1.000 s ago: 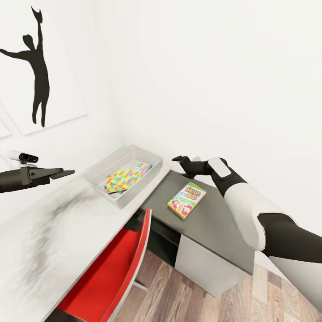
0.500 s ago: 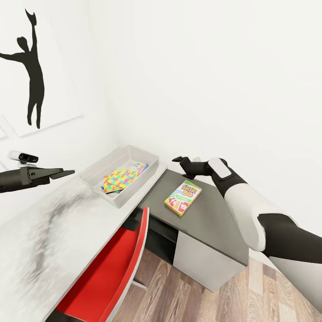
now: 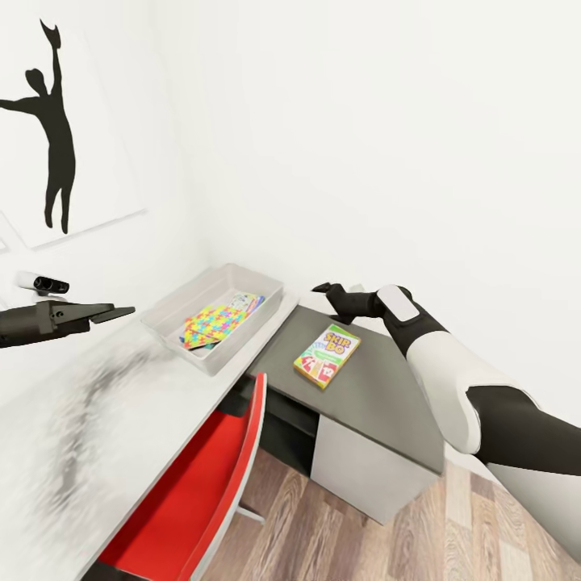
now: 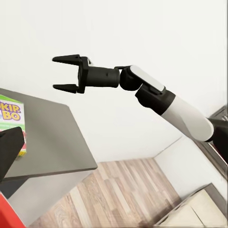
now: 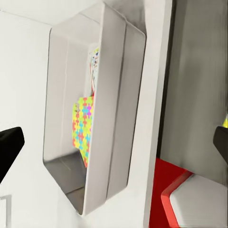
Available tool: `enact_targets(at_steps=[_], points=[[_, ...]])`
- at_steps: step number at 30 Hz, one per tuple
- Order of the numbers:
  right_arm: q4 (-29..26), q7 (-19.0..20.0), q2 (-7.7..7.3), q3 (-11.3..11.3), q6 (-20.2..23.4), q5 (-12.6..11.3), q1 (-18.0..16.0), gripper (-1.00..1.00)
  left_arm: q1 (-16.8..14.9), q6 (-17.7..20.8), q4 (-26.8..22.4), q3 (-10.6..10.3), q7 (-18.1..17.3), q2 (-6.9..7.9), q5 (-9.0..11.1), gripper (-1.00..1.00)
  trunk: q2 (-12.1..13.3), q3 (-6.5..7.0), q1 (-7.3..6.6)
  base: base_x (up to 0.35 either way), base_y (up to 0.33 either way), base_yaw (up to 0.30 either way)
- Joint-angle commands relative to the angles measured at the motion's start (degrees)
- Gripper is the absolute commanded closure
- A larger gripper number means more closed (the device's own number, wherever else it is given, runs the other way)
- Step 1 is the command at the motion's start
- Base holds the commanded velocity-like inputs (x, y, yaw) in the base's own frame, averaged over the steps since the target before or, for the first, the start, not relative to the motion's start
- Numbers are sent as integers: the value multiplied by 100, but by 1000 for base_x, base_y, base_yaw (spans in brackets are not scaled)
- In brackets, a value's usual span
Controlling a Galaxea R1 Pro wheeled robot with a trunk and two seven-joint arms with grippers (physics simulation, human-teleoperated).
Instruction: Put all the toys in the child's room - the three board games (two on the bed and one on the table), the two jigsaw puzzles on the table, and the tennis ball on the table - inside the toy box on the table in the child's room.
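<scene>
So here's what we've got. The toy box (image 3: 216, 315) sits on the pale grey part of the surface (image 3: 97, 436), up near the wall corner, and there's already stuff in it: a jigsaw puzzle (image 3: 211, 324) with its yellow, blue, pink and green pieces lies flat on the tray bottom, and another bright flat thing pokes out from under its far edge, though we can't tell exactly what it is. From the right wrist view we get the same toy box (image 5: 114, 118) side-on, with the puzzle (image 5: 81, 128) inside.

The green and white board game (image 3: 327, 356), the one with "SKIP-BO" on the cover, lies flat on the lower dark grey side unit (image 3: 379, 403), well apart from the toy box and just past the step between the two levels. It also shows at the edge of the left wrist view (image 4: 12, 121).

Our right end effector (image 3: 324, 287) hangs above the far corner of the dark unit, near the wall, beyond the board game and not touching it. In the left wrist view that same end effector (image 4: 62, 73) has its fingers clearly spread with nothing between them.

Our left end effector (image 3: 113, 311) hovers over the pale surface on the left side, short of the toy box, holding nothing; from the head view we can't tell how far apart its fingers are.

A red and white chair (image 3: 202, 484) is tucked in under the surface, and a black dancer silhouette picture (image 3: 48, 121) hangs on the left wall.
</scene>
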Motion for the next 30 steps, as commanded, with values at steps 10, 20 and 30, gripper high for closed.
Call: enact_targets(at_steps=[10,20,30], points=[[-7,-54,-13,-3,14,-61,-2,-100,-3,61,-3,-2,-21,4,3,-100,-12,43,3,-94,89,-140],[-7,-58,-14,-10,21,-60,-2,-100,-3,61,-4,-2,-21,4,3,-100,-12,47,3,-5,4,-8],[-7,-53,-16,-9,20,-60,-2,-100,-3,61,-5,-2,-21,4,3,-100,-12,118,3,-59,25,-58]])
